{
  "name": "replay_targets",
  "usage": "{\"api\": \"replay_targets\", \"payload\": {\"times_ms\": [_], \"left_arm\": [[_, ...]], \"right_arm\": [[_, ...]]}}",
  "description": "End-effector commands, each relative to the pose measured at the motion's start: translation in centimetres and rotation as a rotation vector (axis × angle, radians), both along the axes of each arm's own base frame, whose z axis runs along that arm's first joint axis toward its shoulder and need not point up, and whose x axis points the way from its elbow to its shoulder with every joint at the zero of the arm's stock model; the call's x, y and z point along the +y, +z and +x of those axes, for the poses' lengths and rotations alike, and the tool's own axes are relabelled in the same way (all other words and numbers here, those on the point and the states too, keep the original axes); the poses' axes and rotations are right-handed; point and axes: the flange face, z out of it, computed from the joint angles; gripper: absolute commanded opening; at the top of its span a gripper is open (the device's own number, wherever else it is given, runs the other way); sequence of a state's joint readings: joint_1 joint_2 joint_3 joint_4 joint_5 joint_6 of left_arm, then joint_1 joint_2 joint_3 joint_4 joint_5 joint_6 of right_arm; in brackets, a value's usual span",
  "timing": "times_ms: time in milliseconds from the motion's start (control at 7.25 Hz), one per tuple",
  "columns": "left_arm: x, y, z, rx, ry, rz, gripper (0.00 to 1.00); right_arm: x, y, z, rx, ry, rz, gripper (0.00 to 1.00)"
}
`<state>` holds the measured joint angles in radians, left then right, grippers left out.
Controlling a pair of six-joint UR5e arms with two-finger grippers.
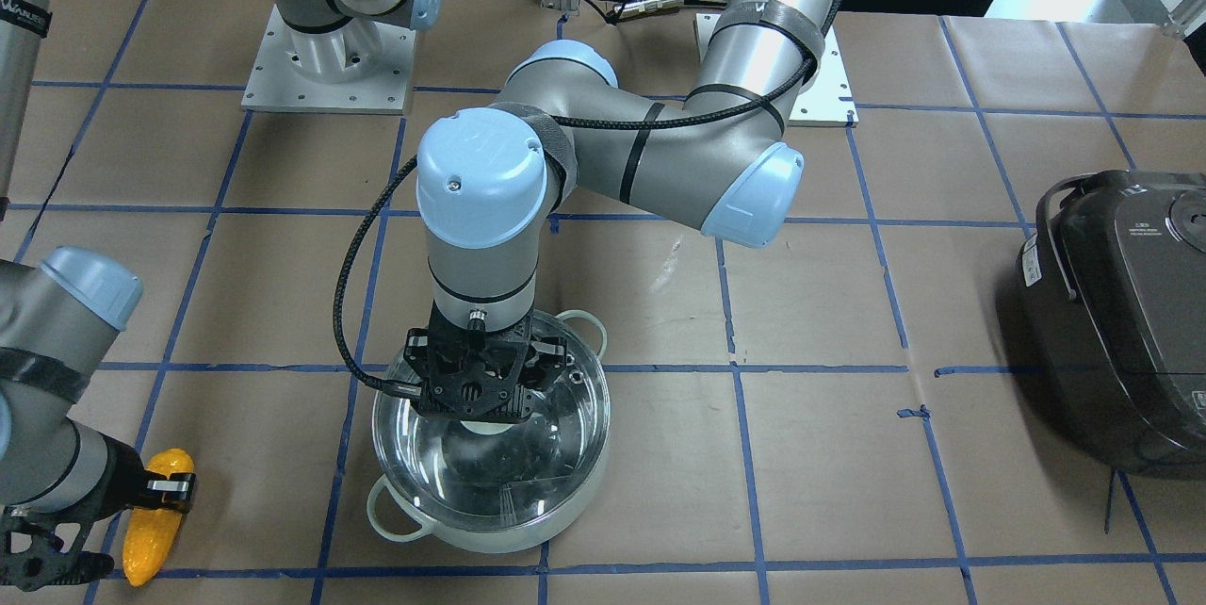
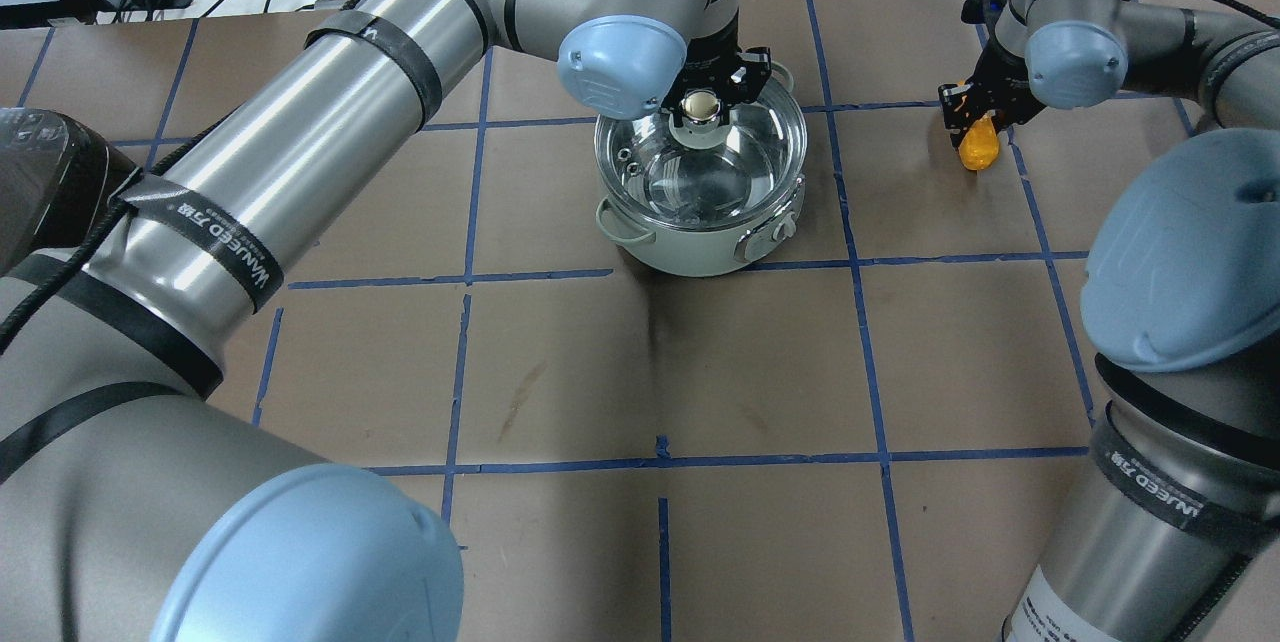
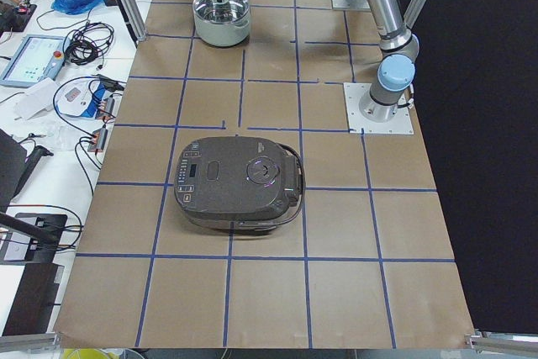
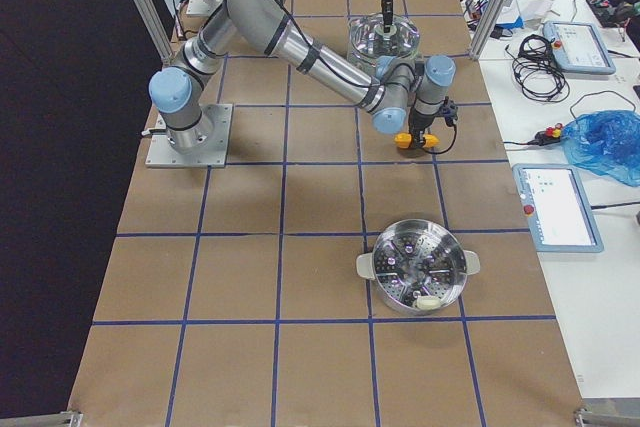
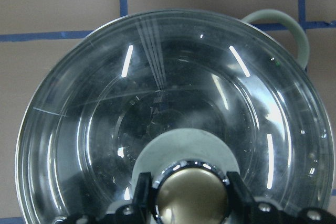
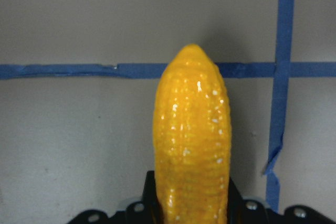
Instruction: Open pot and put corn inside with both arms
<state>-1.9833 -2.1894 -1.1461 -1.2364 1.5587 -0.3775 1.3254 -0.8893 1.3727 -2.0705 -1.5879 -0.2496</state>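
Note:
The pot [image 1: 528, 539] stands mid-table, mint-white outside, with its glass lid [image 1: 537, 478] on it. My left gripper [image 1: 485, 421] comes straight down over the lid. In the left wrist view its black fingers [image 5: 143, 195] are on both sides of the brass knob [image 5: 191, 195], but it is still closing on the knob. The yellow-orange corn [image 1: 151, 539] lies on the paper to the robot's right of the pot [image 2: 690, 257]. My right gripper [image 1: 162, 490] is shut across the corn's thick end; the tapered tip [image 6: 191, 77] points away from the wrist camera.
A dark grey rice cooker [image 1: 1121, 322] sits at the table's end on my left. A steel steamer pot [image 4: 415, 267] stands near the end on my right. The two arm base plates [image 1: 330, 58] are at the robot's edge. Blue tape lines grid the brown paper.

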Motion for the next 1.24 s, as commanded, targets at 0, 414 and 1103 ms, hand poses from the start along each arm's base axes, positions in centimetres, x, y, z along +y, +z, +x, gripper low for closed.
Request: {"api": "replay_targets", "payload": {"times_ms": [0, 414, 1103], "left_arm": [[1.3, 4.5, 0.8, 0.009, -0.009, -0.025, 0.02], [-1.5, 11.0, 19.5, -0.055, -0.076, 0.039, 0.02], [-2.9, -2.2, 38.5, -0.074, -0.064, 0.042, 0.02]], "right_arm": [[2.3, 11.3, 0.6, 0.006, 0.005, -0.038, 0.08], [7.5, 24.1, 9.4, 0.011, 0.117, -0.121, 0.08], [6.0, 17.9, 37.1, 0.028, 0.161, -0.094, 0.08]]}}
